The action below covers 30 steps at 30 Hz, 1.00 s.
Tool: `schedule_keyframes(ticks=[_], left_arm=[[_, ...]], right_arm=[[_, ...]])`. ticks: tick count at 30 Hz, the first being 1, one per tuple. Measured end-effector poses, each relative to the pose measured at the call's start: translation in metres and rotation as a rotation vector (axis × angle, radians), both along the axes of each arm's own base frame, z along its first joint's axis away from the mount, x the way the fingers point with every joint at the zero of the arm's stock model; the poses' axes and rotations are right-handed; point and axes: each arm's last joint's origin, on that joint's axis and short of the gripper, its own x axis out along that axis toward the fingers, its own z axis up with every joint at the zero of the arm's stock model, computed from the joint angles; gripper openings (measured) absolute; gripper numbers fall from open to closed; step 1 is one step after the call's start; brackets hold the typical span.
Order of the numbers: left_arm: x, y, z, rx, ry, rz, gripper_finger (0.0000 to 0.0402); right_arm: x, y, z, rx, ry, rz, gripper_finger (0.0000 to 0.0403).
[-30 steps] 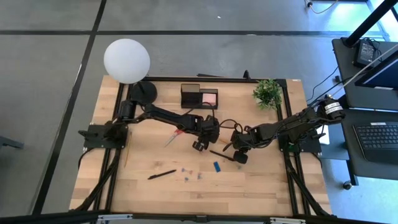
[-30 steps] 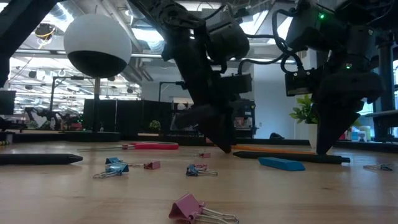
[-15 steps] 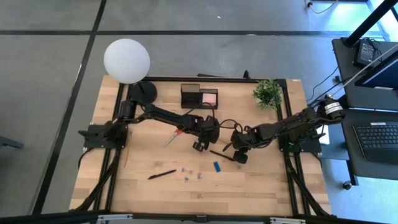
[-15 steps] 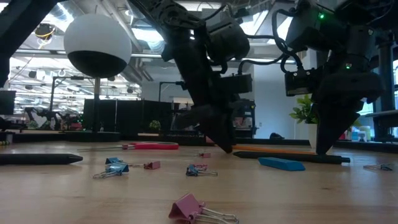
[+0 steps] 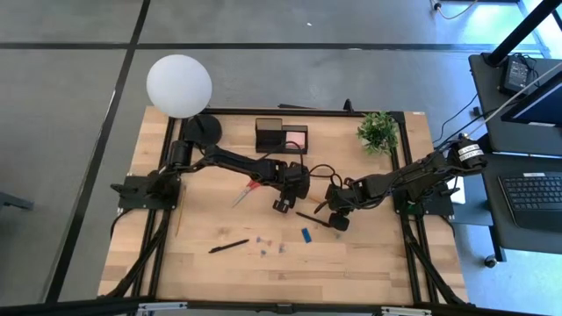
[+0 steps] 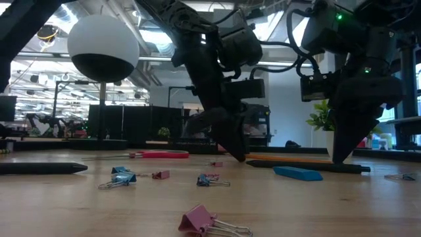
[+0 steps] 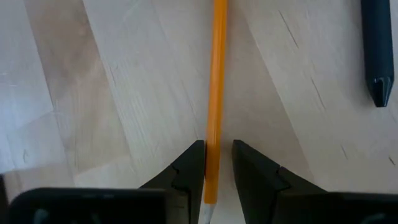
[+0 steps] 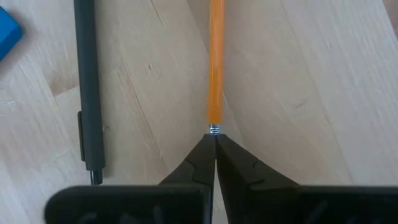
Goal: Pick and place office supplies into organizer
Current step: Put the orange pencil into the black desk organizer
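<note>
Two dark jointed arms (image 5: 230,162), looped black cables

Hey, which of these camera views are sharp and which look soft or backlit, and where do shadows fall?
Low view: bright room behind leaves both arms as dark silhouettes; the pink clip up close is soft. Left wrist view: the orange pencil is slightly soft, with the left gripper closing around it. Right wrist view: wood grain crisp, a faint shadow beside the black pen. High view: even light, small items tiny.
</note>
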Motion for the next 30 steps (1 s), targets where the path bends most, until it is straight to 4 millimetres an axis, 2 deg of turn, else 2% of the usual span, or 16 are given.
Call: schedule_keyframes(ticks=[14, 25, 30], left_arm=[[0.000, 0.000, 0.000, 0.006, 0.004, 0.003, 0.0021], [0.003, 0.000, 0.005, 0.044, 0.020, -0.020, 0.0016], [0.005, 0.002, 0.014, 0.064, 0.040, -0.005, 0.0014]], right_arm=[[0.000, 0.000, 0.000, 0.000, 0.000, 0.001, 0.0016], [0.001, 0.000, 0.001, 0.001, -0.011, -0.002, 0.0017], [0.007, 0.002, 0.014, -0.002, -0.045, 0.056, 0.0016]])
